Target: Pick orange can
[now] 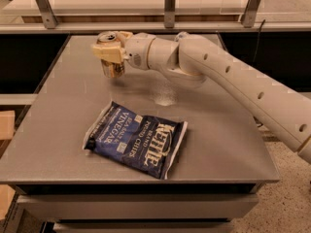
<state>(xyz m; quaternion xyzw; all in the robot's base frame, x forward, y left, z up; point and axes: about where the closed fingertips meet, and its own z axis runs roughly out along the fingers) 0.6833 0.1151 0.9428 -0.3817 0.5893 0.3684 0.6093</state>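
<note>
The orange can [113, 70] has a copper body and a silver top. It stands upright at the far left of the grey table [223, 144]. My gripper [110, 52] reaches in from the right and is shut on the can; its cream fingers [104, 52] wrap the can's upper half. The can's bottom seems to hang slightly above the table top. My white arm [228, 76] stretches from the lower right across the table to it.
A blue Kettle chip bag [138, 139] lies flat in the middle front of the table. A shelf with metal posts [169, 4] runs along the back edge. The table drops off at the left, front and right edges.
</note>
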